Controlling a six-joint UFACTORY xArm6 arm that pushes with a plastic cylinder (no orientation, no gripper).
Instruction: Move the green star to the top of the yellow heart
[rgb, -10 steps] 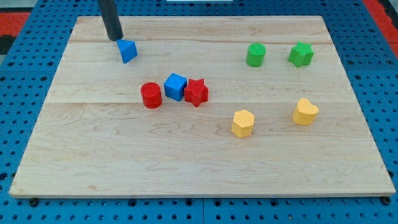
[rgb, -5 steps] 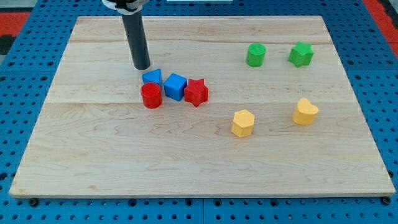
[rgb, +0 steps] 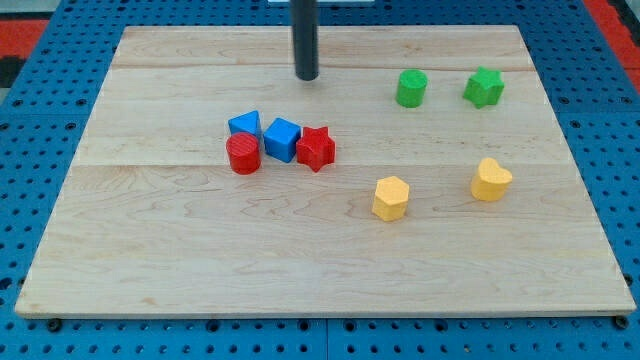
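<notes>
The green star (rgb: 484, 87) lies near the board's upper right. The yellow heart (rgb: 491, 180) lies below it, toward the view's bottom, with a clear gap between them. My tip (rgb: 306, 76) rests on the board near the top middle, well to the left of the green star and of the green cylinder (rgb: 411, 88). It touches no block.
A yellow hexagon block (rgb: 391, 197) sits left of the heart. A cluster of a blue triangle block (rgb: 245, 124), a red cylinder (rgb: 242, 153), a blue cube (rgb: 282, 138) and a red star (rgb: 315, 148) lies left of centre on the wooden board (rgb: 150, 250).
My tip pushed the blue triangle block down and right into the red and blue cluster, then moved up and right to the top middle. The other blocks have not moved.
</notes>
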